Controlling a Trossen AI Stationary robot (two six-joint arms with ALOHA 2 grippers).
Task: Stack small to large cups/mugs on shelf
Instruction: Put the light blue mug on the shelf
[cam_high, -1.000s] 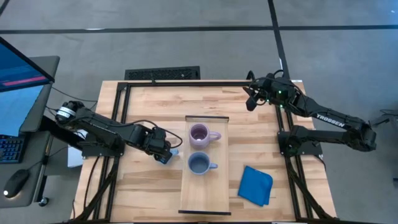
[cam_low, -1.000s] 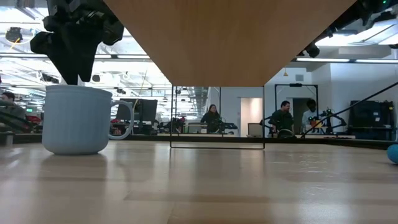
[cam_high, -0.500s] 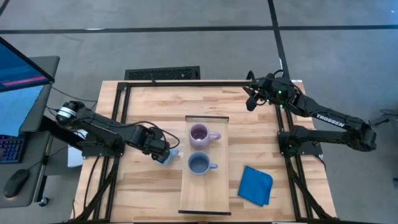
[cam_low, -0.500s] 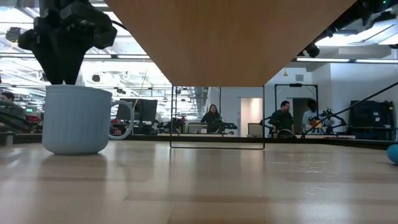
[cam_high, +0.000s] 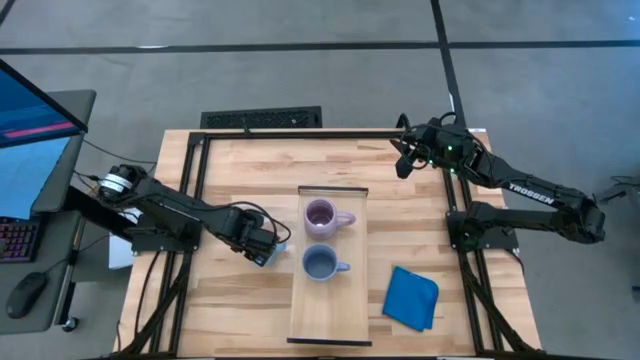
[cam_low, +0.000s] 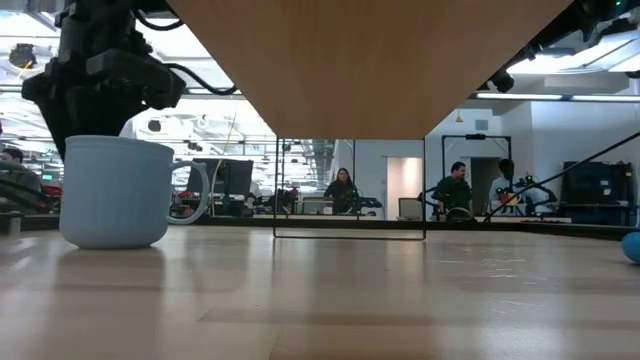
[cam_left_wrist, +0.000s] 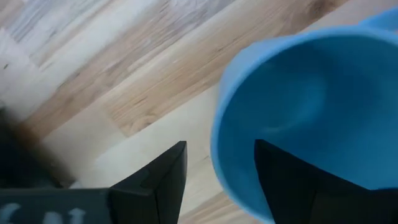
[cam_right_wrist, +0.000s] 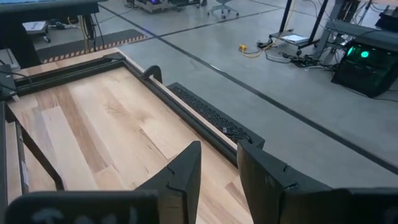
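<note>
The bright light blue mug stands upright on its base on the planked table, left of the shelf, with its handle toward the shelf. My left gripper is open, pointing down over the mug's left wall, one finger inside and one outside. The pale purple mug and the grey-blue mug stand on the shelf. My right gripper waits at the table's far right, partly open and empty. My left gripper comes from above with one finger inside the light blue mug and the other outside its left wall. A strip of table shows between the outer finger and the wall. Whether the inner finger touches the wall, I cannot tell.
A flat blue cloth lies on the table right of the shelf. The shelf stands raised above the table; its underside shows in the low view. Black frame rails run along the table's edges. People stand in the room beyond.
My left gripper has gone a little toward the table's left edge, its fingers coming down around the light blue mug's wall. The mug has slid a short way left along the table with it and stays upright.
</note>
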